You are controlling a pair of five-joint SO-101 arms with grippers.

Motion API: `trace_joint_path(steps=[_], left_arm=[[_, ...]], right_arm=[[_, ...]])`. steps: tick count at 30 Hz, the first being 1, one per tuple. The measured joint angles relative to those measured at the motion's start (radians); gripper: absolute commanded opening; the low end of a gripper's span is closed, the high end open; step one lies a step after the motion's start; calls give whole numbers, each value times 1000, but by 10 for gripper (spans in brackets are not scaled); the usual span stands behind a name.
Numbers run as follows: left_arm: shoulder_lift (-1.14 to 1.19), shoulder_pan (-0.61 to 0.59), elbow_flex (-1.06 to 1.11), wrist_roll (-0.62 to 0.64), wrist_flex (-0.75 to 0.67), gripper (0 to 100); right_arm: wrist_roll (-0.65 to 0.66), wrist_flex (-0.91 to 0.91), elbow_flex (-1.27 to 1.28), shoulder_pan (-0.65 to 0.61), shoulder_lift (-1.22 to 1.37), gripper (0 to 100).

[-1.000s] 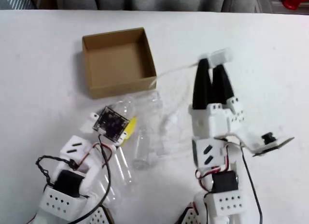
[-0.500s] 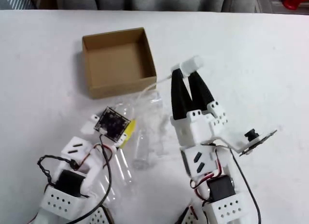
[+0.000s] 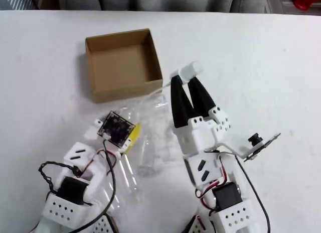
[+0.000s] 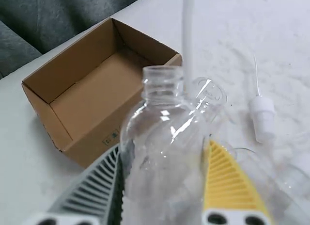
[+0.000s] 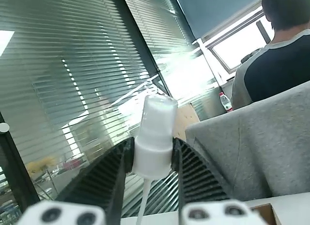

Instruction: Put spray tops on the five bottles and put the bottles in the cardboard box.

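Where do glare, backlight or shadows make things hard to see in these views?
Right wrist view: bright windows behind the blinds backlight the spray top. Left wrist view: white highlights streak the held bottle. High view: even light, the cardboard box casts a faint shadow, and the loose clear bottles nearly vanish against the white table.

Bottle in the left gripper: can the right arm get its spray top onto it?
Probably yes: the bottle is open-necked and uncovered, and the tube of the spray top hangs close by it.

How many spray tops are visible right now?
2. One spray top is in the right gripper; another lies on the table beside the bottle in the left gripper. Others may be hidden.
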Motion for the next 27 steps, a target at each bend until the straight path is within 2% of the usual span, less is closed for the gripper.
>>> trace_joint_path(steps=[10, 14, 22, 27], left_arm=[[0, 0, 0, 0, 0, 24], [0, 0, 0, 0, 0, 24], [0, 0, 9, 0, 0, 24], [0, 0, 26, 0, -18, 24]], right_arm=[[0, -38, -3, 2, 15, 15], [0, -54, -38, -2, 155, 15], [0, -255, -57, 48, 356, 15], [0, -292, -58, 81, 370, 15]])
